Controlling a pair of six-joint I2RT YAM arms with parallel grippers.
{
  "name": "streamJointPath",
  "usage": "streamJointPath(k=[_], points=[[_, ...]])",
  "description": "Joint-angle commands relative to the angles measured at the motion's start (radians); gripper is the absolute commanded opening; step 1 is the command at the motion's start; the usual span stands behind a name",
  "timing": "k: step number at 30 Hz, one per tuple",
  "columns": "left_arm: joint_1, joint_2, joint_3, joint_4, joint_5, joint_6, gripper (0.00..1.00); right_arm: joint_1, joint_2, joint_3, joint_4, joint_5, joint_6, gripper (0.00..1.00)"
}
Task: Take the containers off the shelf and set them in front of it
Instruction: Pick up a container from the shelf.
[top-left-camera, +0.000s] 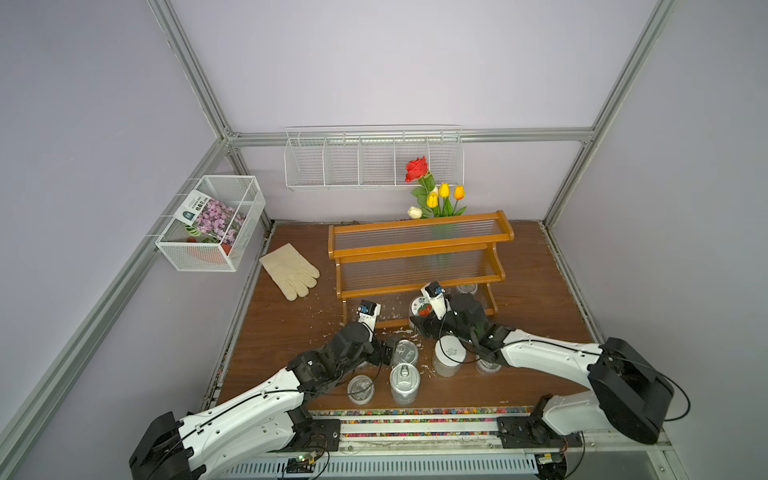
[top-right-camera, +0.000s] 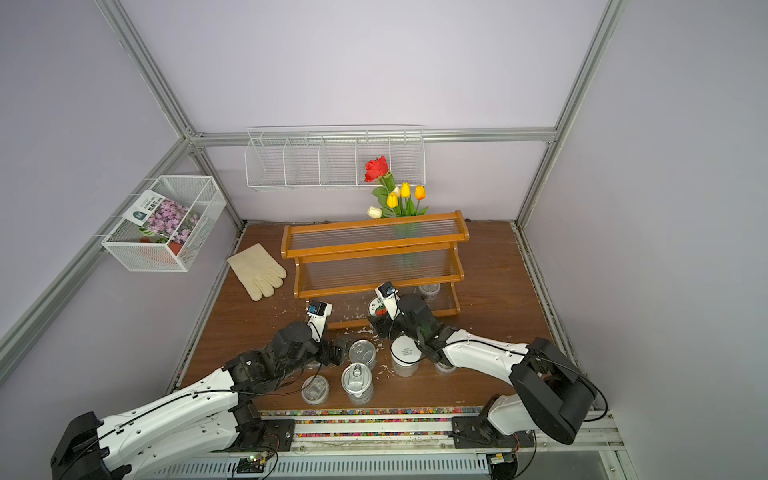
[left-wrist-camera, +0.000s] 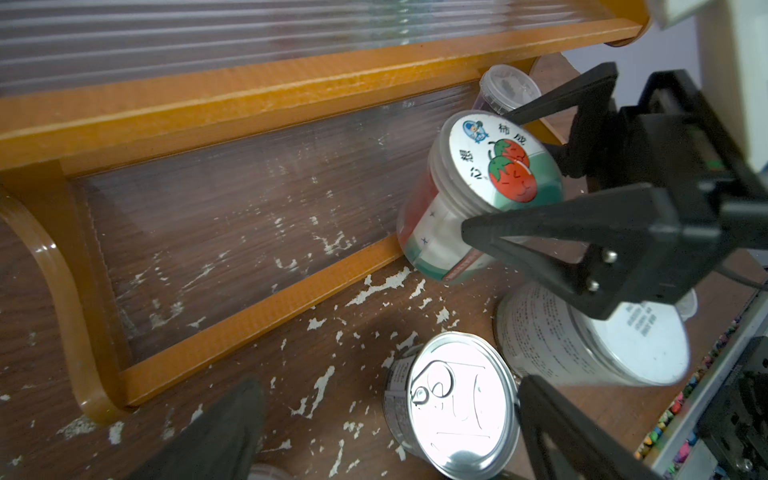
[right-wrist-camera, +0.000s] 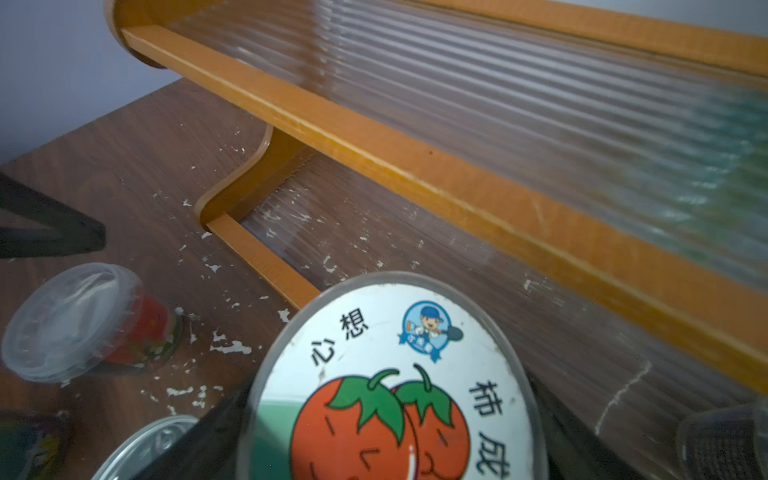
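The orange-brown shelf (top-left-camera: 419, 249) stands at the back of the table. My right gripper (right-wrist-camera: 395, 415) is shut on the jar with the red-fruit lid (left-wrist-camera: 494, 166), which tilts over the front rail of the lowest tier. One clear cup (top-left-camera: 467, 288) stands on that tier, to the right. In front of the shelf stand two silver tins (top-left-camera: 405, 352) (top-left-camera: 404, 380), a white-lidded jar (top-left-camera: 449, 353) and clear cups (top-left-camera: 360, 388) (right-wrist-camera: 70, 320). My left gripper (left-wrist-camera: 388, 386) is open, its fingers wide on either side of the nearer-shelf tin (left-wrist-camera: 457, 407).
A cream glove (top-left-camera: 291, 270) lies left of the shelf. Flowers (top-left-camera: 436, 195) stand behind it. A white wire rack (top-left-camera: 374, 162) hangs on the back wall and a mesh basket (top-left-camera: 212, 224) on the left wall. White flecks litter the table.
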Motion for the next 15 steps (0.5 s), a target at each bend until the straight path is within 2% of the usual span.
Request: streamJointPath(k=[1,8,15], points=[[0.023,-0.001,0.003,0.027,0.025,0.026,0.99,0.011,-0.064,-0.001,-0.003,-0.006,-0.014,0.61],[0.076,-0.035,0.002,0.014,0.051,0.048,0.99,0.046,-0.144,0.022,-0.089,-0.038,-0.039,0.61],[0.151,-0.079,0.004,-0.013,0.093,0.077,0.99,0.146,-0.31,0.097,-0.299,-0.002,-0.106,0.6]])
